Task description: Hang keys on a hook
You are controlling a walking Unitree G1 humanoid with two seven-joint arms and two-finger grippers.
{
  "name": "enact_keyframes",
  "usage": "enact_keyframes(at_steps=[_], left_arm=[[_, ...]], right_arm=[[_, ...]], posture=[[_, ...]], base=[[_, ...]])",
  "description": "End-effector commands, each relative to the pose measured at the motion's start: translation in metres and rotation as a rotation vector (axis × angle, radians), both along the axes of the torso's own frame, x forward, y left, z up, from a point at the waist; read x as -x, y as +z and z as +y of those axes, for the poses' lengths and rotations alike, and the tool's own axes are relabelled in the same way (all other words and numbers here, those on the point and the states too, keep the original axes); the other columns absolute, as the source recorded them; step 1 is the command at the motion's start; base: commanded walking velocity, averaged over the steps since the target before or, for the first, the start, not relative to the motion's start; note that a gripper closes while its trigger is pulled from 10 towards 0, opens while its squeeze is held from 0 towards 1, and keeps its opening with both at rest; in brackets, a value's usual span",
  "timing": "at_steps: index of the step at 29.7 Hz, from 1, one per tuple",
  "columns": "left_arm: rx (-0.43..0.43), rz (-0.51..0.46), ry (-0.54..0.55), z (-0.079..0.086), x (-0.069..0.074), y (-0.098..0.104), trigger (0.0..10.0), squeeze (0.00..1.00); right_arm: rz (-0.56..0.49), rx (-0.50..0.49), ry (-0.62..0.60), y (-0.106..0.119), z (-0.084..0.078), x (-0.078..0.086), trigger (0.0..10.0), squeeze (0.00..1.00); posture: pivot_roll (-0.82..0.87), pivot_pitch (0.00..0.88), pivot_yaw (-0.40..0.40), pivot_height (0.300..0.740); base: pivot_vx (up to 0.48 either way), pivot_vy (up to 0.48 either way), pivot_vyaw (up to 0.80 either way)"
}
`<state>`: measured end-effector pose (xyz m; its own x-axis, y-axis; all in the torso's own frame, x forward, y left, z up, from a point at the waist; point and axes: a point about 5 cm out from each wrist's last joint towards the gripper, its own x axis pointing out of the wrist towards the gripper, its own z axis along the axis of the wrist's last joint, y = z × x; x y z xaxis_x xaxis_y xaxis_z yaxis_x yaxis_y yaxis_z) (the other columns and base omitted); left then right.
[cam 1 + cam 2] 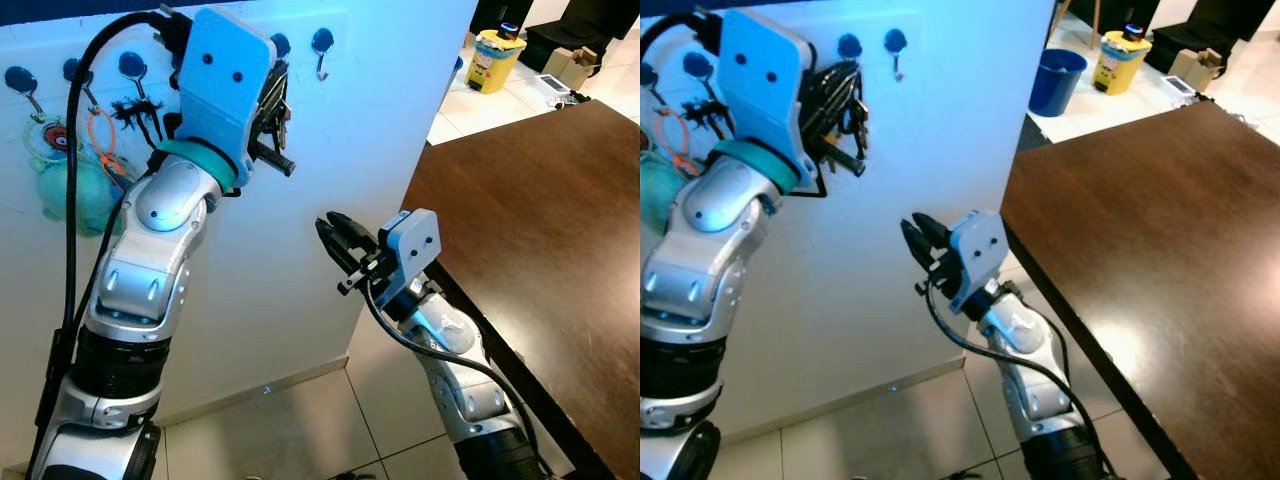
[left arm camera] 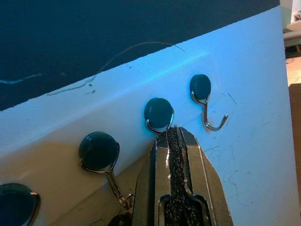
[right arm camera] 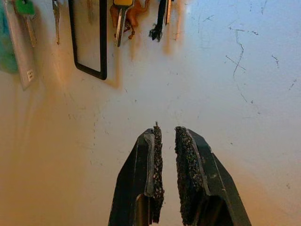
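Status, left to right. The leftmost hooks of the row on the white wall panel [image 1: 380, 120] are loaded: a teal pouch [image 1: 70, 195], an orange loop [image 1: 100, 135] and dark tassel-like items hang there. In the right wrist view a green-headed key [image 3: 26, 14] and a yellow-headed key [image 3: 121, 19] hang against the panel. I cannot tell whether these are the keys to be hung or another set.

My left tool [image 2: 173, 129] is raised to the row. Its pads are pressed together, tip just under the second hook from the right [image 2: 159, 113]. No key shows between the pads. I judge the hang to be either at the placing step or just completed; the frames do not settle it. The end hook [image 2: 207, 106] is bare.

My right tool [image 3: 166, 128] is lower, pointed at bare panel below the hanging items. A narrow gap stands between its fingers, with nothing in it.

Clearances: the panel's vertical edge lies well to the right of the end hook. The dark bench [image 1: 540, 220] has its near edge beside my right arm; I judge this the tightest limit on sideways travel. The tiled floor [image 1: 300, 430] lies below both arms.
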<state>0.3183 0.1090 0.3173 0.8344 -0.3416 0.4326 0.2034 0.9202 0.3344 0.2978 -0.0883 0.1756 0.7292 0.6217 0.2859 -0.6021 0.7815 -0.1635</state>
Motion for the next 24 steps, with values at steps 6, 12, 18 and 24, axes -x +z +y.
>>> enact_keyframes(at_steps=[6,12,18,24], left_arm=[[-0.01,0.01,0.045,0.006,-0.005,-0.002,10.0,0.0],[-0.042,0.048,0.059,0.008,-0.007,-0.011,10.0,0.0],[-0.054,0.109,0.031,0.01,-0.003,-0.026,10.0,1.0],[-0.027,0.106,0.004,0.009,0.002,-0.024,10.0,0.0]], right_arm=[[0.02,-0.005,0.004,-0.003,0.001,0.002,10.0,0.0],[0.021,-0.007,0.004,-0.003,0.001,0.002,10.0,0.0],[0.023,-0.005,0.005,-0.004,0.001,0.002,10.0,0.0],[0.024,-0.005,0.006,-0.004,0.001,0.002,10.0,0.0]], posture=[[0.07,0.0,0.09,0.74],[0.07,0.0,0.09,0.74],[0.07,0.0,0.09,0.74],[0.07,0.0,0.09,0.74]], base=[[0.0,0.0,0.0],[0.0,0.0,0.0],[0.0,0.0,0.0],[0.0,0.0,0.0]])
